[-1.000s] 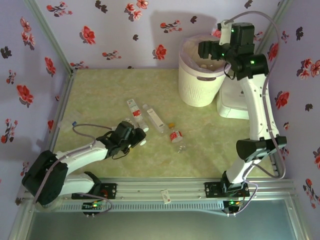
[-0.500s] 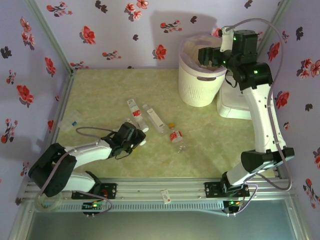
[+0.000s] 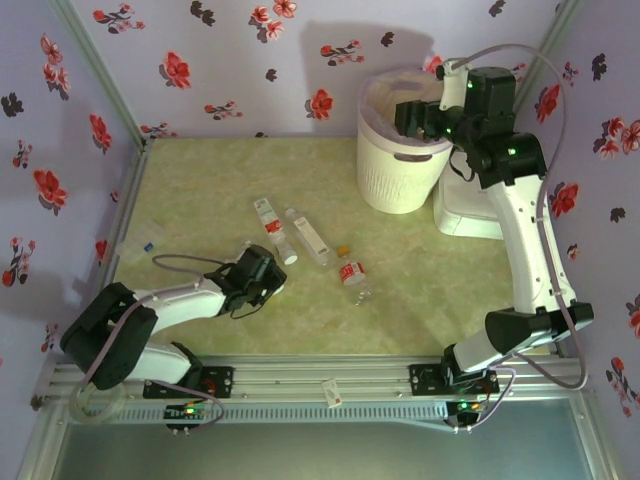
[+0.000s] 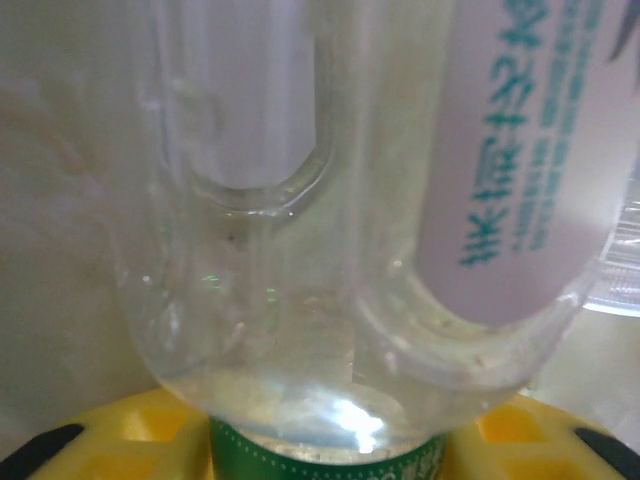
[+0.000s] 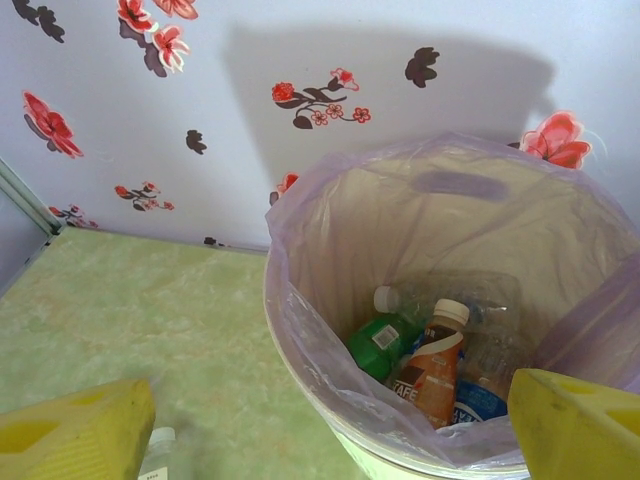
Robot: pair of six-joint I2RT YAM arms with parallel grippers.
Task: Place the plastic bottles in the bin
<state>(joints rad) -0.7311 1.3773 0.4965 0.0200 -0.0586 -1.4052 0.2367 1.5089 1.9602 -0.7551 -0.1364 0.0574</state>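
Upper right of the overhead view: round ribbed cream bin (image 3: 388,182), thin pink liner (image 5: 290,300) over its rim, right gripper (image 3: 412,115) above with yellow jaws spread wide. Inside: green bottle (image 5: 385,345), orange-brown bottle (image 5: 437,365), crumpled clear ones. Lower left on the mottled bench (image 3: 200,190): left gripper (image 3: 270,277) flanking a glossy clear bottle (image 4: 300,330), jaws closed on it; three labelled bottles (image 3: 308,235) lying beside.

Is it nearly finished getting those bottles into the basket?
Partly. Several bottles already lie in the bin, among them a green bottle and a brown bottle. The right gripper hangs open and empty above it. The left gripper is down at a clear bottle; its jaws have closed on it. Left on the table: a red-labelled bottle, a long clear bottle and an orange-capped bottle.
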